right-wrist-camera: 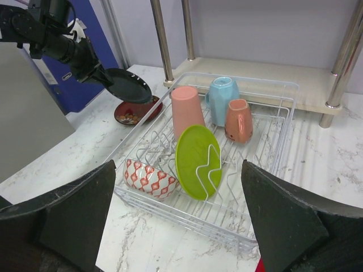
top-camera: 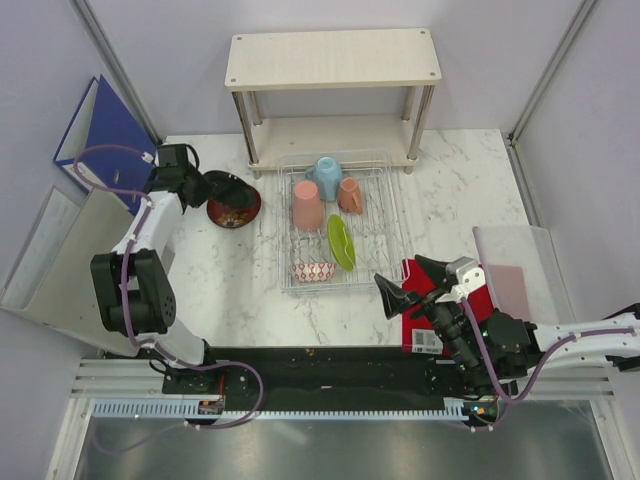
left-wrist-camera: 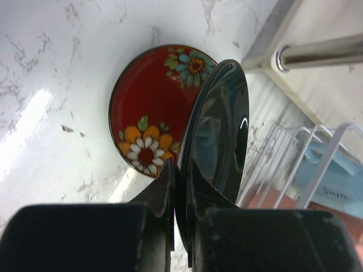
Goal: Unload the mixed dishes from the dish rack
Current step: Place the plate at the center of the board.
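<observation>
The silver wire dish rack (top-camera: 391,250) holds a tall pink cup (top-camera: 307,205), a light blue cup (top-camera: 326,177), a terracotta mug (top-camera: 349,195), an upright lime-green plate (top-camera: 341,242) and a red-white patterned bowl (top-camera: 313,271). My left gripper (left-wrist-camera: 180,167) is shut on the rim of a glossy black plate (left-wrist-camera: 221,124). It holds the plate tilted just above a red flowered dish (left-wrist-camera: 150,107) that lies on the table left of the rack. My right gripper (top-camera: 408,280) is open and empty in front of the rack's near right corner. In its wrist view the green plate (right-wrist-camera: 195,153) and the bowl (right-wrist-camera: 148,177) show.
A beige two-tier shelf (top-camera: 330,60) stands behind the rack. A blue binder (top-camera: 105,125) and a grey panel (top-camera: 60,250) lean at the left. A red package (top-camera: 428,300) and a clear board (top-camera: 510,265) lie at the right by my right arm.
</observation>
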